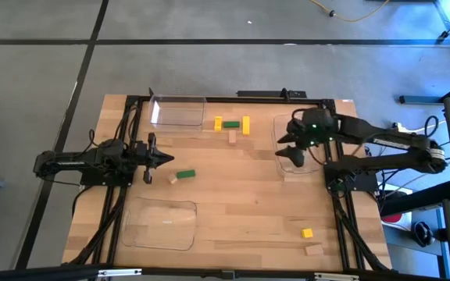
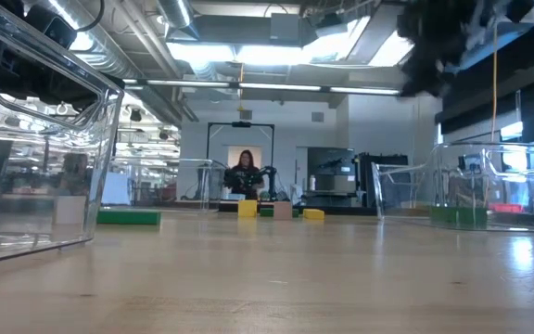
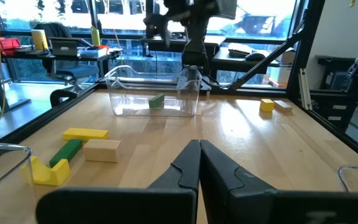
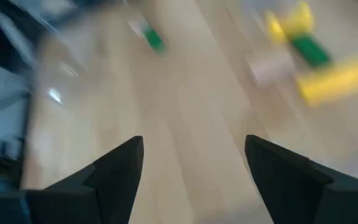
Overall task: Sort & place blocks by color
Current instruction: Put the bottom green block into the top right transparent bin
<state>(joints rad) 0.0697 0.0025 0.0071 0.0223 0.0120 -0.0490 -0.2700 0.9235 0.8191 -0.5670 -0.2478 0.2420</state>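
Observation:
A group of yellow, green and tan blocks (image 1: pixel 232 125) lies on the table near its far edge. A green block (image 1: pixel 185 175) and a small tan one (image 1: pixel 173 179) lie in front of my left gripper (image 1: pixel 159 158), which stays shut and level at the table's left side. Another green block (image 3: pixel 156 101) lies inside the clear tray (image 1: pixel 301 164) at the right. My right gripper (image 4: pixel 194 168) hangs open above that tray with nothing between its fingers. A yellow block (image 1: pixel 307 232) and a tan block (image 1: pixel 313 250) lie near the right front corner.
One clear tray (image 1: pixel 178 111) stands at the far edge left of the block group, and another (image 1: pixel 161 222) lies near the front left. Bare wood stretches across the middle of the table. A person stands in the room far behind the table (image 2: pixel 246 172).

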